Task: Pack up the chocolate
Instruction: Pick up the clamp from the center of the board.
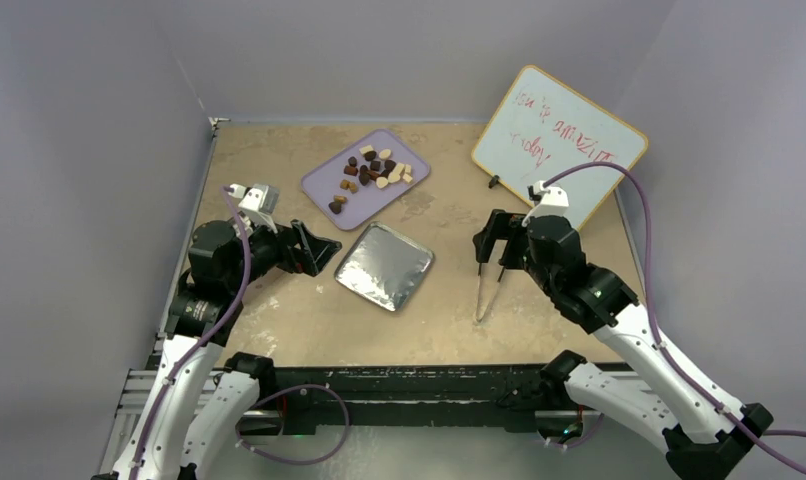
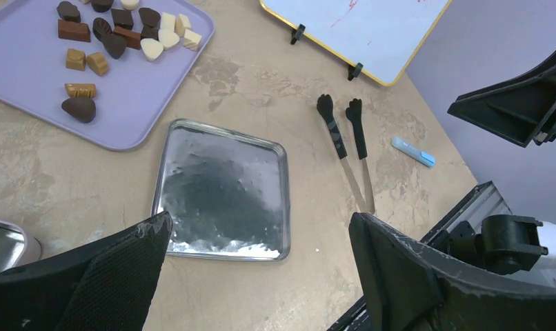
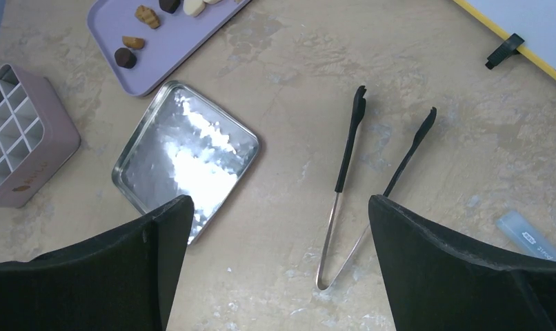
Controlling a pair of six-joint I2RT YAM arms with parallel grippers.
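Left arm folded low at the table's left side. Left gripper (image 1: 314,248) points toward the shiny silver square foil tray (image 1: 384,265), jaws spread wide, holding nothing.

Right arm reaches forward. Right gripper (image 1: 499,238) hangs above the black-tipped metal tongs (image 1: 487,290), jaws fully apart, empty.

Small dark, caramel and cream chocolate pieces (image 1: 374,168) lie on the flat lilac tray (image 1: 324,183).

Top camera high, wide; wrist cameras close, downward, both showing silver tray (image 2: 223,189), tongs (image 3: 343,169).

We get bright, even overhead light w/ soft shadows; glare on the foil tray (image 3: 185,148) at 9 o'clock; pics sharp.
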